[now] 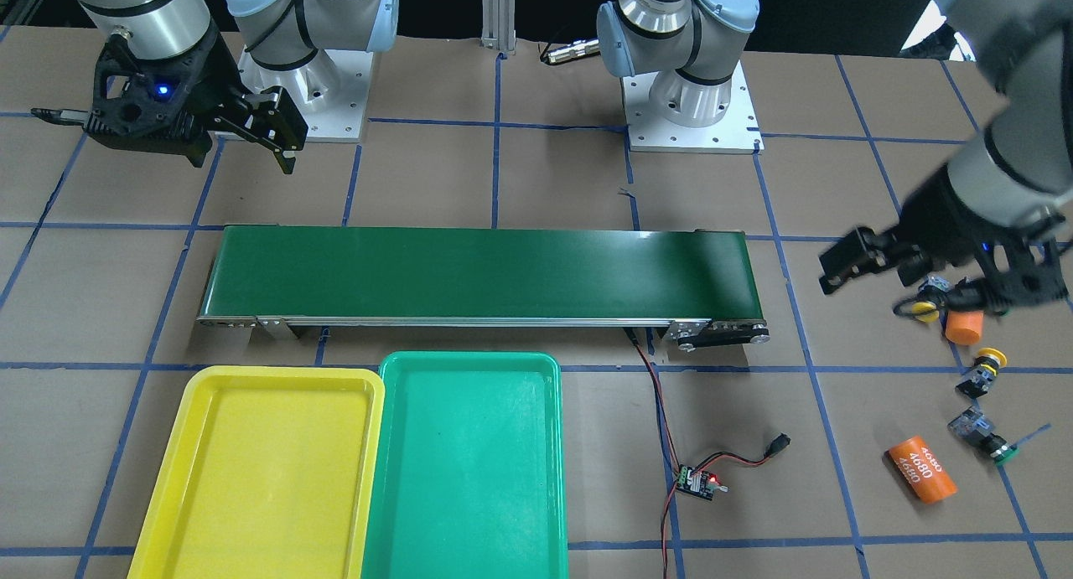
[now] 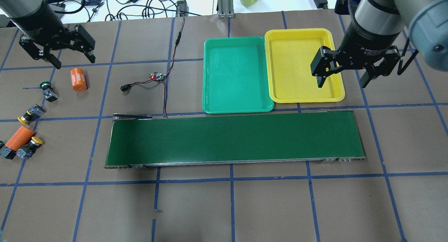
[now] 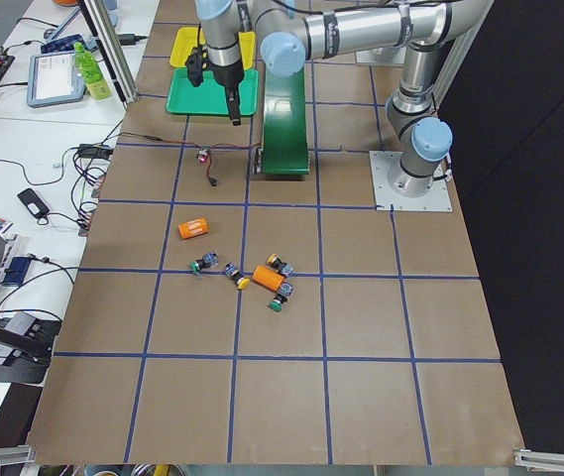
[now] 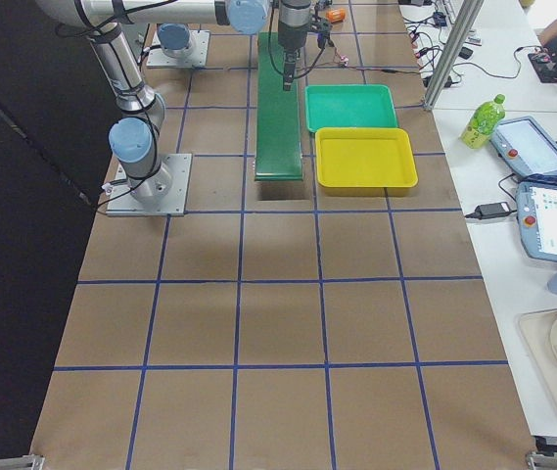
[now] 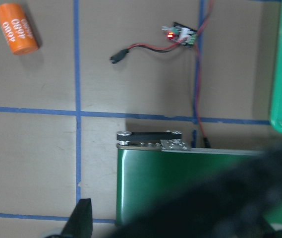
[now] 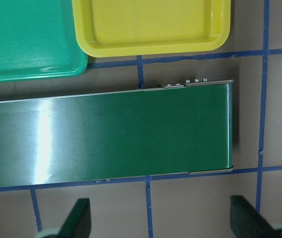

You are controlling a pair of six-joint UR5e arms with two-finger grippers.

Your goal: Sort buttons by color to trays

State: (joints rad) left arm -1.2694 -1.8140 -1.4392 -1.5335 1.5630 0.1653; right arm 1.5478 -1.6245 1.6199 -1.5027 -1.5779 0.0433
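Observation:
Several buttons lie at the table's left end: a green-capped one (image 2: 44, 84), two yellow-capped ones (image 2: 23, 120) (image 2: 36, 141), and one (image 2: 7, 152) cut by the frame edge. My left gripper (image 2: 74, 61) hangs open and empty above the table, beyond them. The teal-green tray (image 2: 236, 77) and the yellow tray (image 2: 297, 60) lie side by side beyond the belt, both empty. My right gripper (image 2: 343, 82) is open and empty over the belt's right part. In the right wrist view both fingertips (image 6: 76, 218) stand wide apart.
A long dark green conveyor belt (image 2: 234, 138) crosses the table's middle. Two orange cylinders (image 2: 78, 79) (image 2: 19, 137) lie among the buttons. A small circuit board (image 2: 157, 76) with red-black wires lies between the cylinders and the teal-green tray.

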